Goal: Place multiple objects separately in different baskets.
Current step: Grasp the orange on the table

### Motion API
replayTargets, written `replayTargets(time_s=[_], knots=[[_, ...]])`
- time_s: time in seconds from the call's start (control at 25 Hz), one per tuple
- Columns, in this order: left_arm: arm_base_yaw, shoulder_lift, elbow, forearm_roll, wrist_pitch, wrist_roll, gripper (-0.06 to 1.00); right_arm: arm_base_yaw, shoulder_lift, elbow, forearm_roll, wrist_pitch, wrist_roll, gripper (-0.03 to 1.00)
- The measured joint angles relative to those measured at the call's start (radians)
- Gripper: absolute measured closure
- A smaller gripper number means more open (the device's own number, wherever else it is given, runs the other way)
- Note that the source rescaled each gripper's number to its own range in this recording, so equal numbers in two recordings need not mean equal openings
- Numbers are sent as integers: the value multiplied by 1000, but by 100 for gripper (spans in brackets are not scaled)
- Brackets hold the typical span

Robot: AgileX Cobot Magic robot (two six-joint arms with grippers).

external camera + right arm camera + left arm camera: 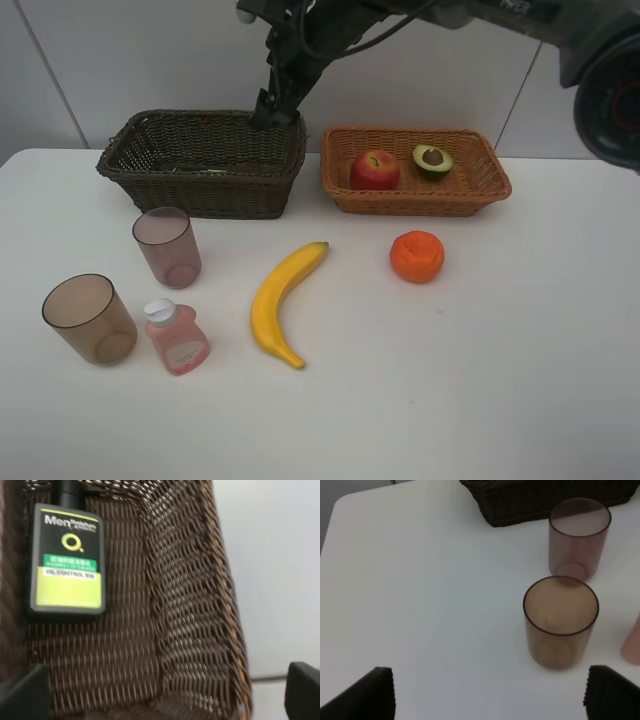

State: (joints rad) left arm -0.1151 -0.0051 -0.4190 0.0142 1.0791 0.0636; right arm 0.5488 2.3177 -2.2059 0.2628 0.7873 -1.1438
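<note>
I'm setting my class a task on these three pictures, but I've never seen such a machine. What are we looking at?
It is a robot with two arms, each ending in jaws. One picture looks down from a high camera; the other two come from cameras on the wrists. On the white table are a banana, a tangerine, two cups and a pink bottle. An apple and an avocado half sit in the light basket; a dark bottle lies in the dark basket, under the right arm. Both sets of jaws stand open and hold nothing.
</note>
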Motion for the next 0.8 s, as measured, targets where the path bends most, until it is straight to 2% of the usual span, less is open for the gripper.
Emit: replayTargets(time_s=[0.4,0.72,0.8], knots=[[0,0,0,0,0,0,-5,0,-95,-2,-161,190,354,-2],[0,0,0,0,0,0,-5,0,-130,-7,-286,370,818,-2],[0,0,0,0,0,0,-5,0,-130,-8,-313,412,902,-2]])
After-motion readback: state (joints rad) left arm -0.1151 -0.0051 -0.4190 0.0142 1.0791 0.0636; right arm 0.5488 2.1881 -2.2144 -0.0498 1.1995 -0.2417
